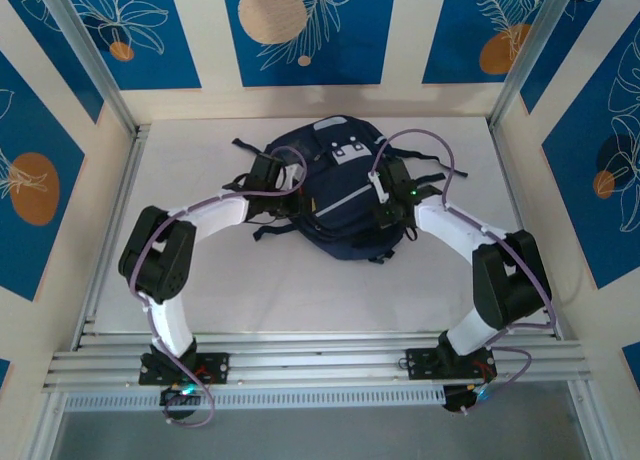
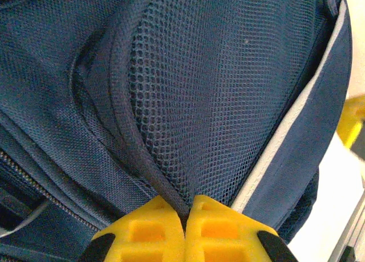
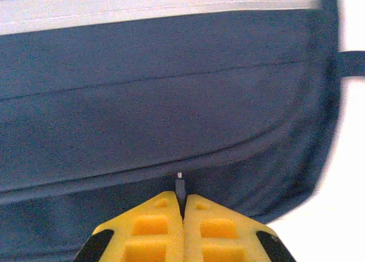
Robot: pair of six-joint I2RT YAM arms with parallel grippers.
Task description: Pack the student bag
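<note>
My left hand (image 2: 185, 215) was shut, its yellow fingers (image 2: 148, 230) pinching the dark bound edge of the mesh pocket (image 2: 228, 102) where that edge ran down between them. Mesh rose above the pinch. A pale stripe (image 2: 285, 136) slanted up the navy cloth just to its right, and a zip line (image 2: 34, 185) crossed the fabric at lower left. My right hand (image 3: 182, 202) was shut too, tips together on a small dark zip pull (image 3: 180, 188) that stood up between them, pale at its tip. Beyond the pull ran a curved seam, then flat navy cloth, then a broad pale band (image 3: 159, 11) across the top. A dark strap (image 3: 351, 62) stuck out at the right edge over the white table (image 3: 336, 205). From above, the student bag (image 1: 340, 205) lay flat mid-table, toward the back, with a grey-white patch (image 1: 348, 152) at its far end and straps trailing on both sides. My arms curved in from either side, left hand at the bag's left flank, right hand at its right.
</note>
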